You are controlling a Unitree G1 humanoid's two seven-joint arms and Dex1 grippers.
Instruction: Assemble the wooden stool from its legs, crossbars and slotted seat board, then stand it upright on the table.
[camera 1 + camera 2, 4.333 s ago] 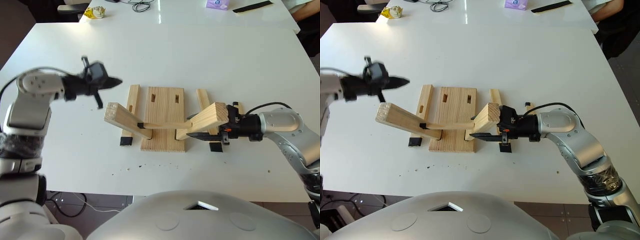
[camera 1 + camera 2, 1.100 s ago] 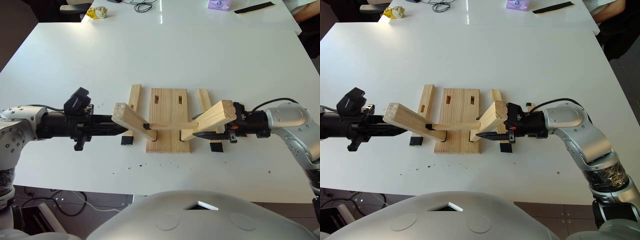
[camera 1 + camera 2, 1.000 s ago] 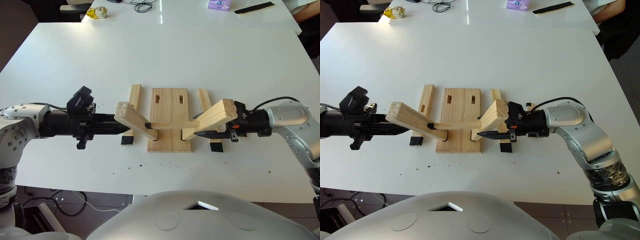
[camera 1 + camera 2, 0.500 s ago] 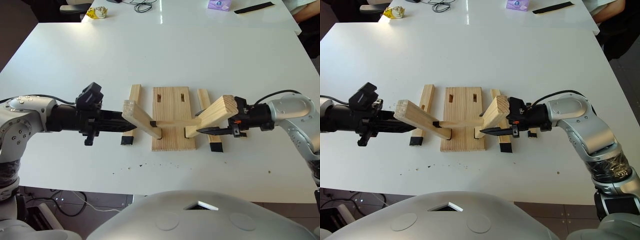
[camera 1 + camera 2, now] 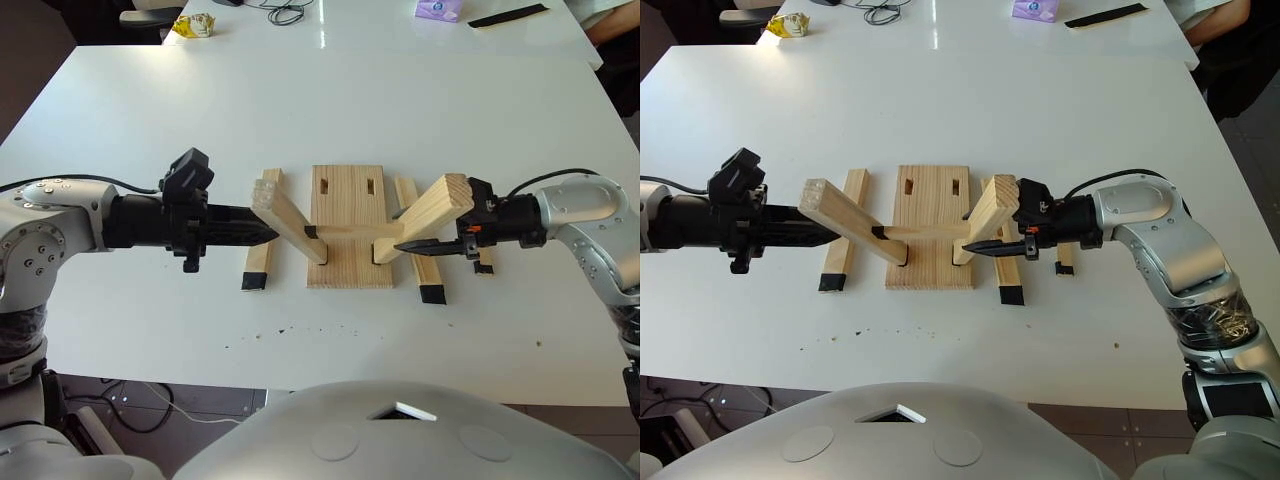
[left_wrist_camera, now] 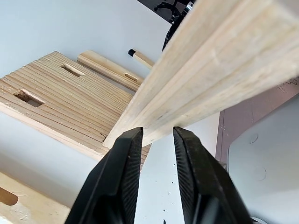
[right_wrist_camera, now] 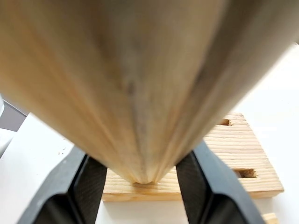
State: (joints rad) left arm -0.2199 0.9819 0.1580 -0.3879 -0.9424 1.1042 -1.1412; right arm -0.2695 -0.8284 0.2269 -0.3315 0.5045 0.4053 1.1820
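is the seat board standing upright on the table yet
No, the seat board lies flat on the table with its two slots facing up.

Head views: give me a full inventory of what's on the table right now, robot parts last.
table: one, white.
seat board: one, pale wood, two slots, flat at centre.
leg frame: one, pale wood, two legs joined by a crossbar, over the seat board.
slotted bars: two, pale wood, black tips, flat either side of the seat board.
small rod: one, pale wood, right of the bars.
yellow packet: one, far left.
purple box: one, far edge.
black strip: one, far right.
left pincer: black, at the frame's left leg.
right pincer: black, clamping the right leg.
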